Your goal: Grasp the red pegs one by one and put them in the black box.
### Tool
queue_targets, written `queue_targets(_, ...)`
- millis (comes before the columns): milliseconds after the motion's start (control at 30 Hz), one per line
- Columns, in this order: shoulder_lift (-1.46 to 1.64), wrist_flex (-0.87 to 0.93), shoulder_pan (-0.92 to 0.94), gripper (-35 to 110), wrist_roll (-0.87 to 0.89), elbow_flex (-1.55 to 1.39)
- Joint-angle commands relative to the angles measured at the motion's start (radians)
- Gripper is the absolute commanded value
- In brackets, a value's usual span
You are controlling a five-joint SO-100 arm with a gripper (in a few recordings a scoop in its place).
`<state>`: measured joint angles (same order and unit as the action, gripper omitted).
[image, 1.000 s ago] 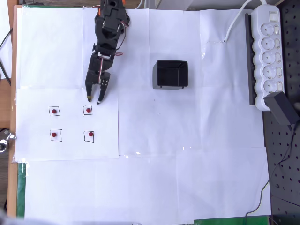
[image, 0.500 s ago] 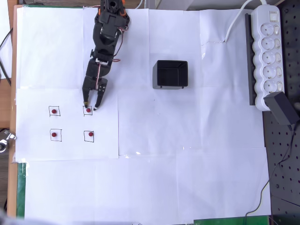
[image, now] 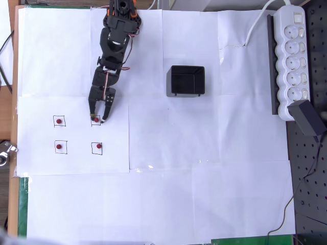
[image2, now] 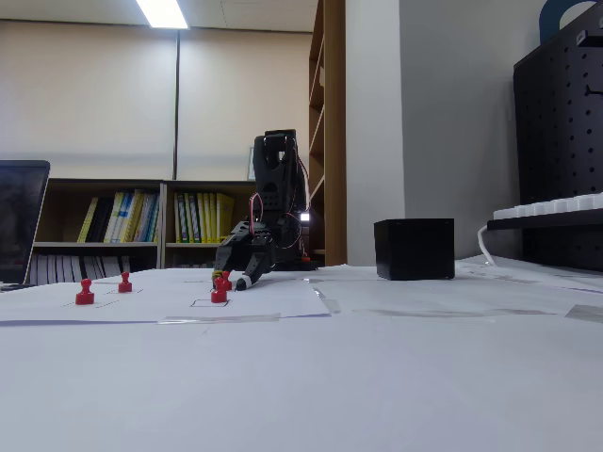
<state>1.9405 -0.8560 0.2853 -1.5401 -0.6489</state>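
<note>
black gripper [image: 97,119] lowered to the paper, fingers parted around the upper-right red peg [image: 95,120] in its drawn square, not yet clenched on it. three other red pegs on their squares: upper left [image: 59,121], lower left [image: 59,146], lower right [image: 98,146]. black box [image: 187,80] well apart to the right in the overhead view, nothing red visible inside. white power strip [image: 291,58] along the right edge.
</note>
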Motion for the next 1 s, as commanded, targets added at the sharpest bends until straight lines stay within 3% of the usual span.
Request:
queue_targets(0,0.015,-0.037,0.015,8,0.000,-0.032)
queue_targets(300,0.015,-0.031,0.017,0,-0.015,-0.034)
queue_targets(433,-0.071,0.115,0.012,0,-0.005,-0.025)
queue_targets(500,-0.213,0.394,0.002,0,0.011,-0.049)
queue_targets(600,-0.417,1.048,-0.032,0,0.012,-0.216)
queue_targets(700,-0.563,1.591,-0.115,0,0.000,-0.391)
queue_targets(767,-0.609,1.908,-0.218,0,-0.100,-0.560)
queue_targets(967,-0.594,2.543,-0.588,0,-0.367,-1.118)
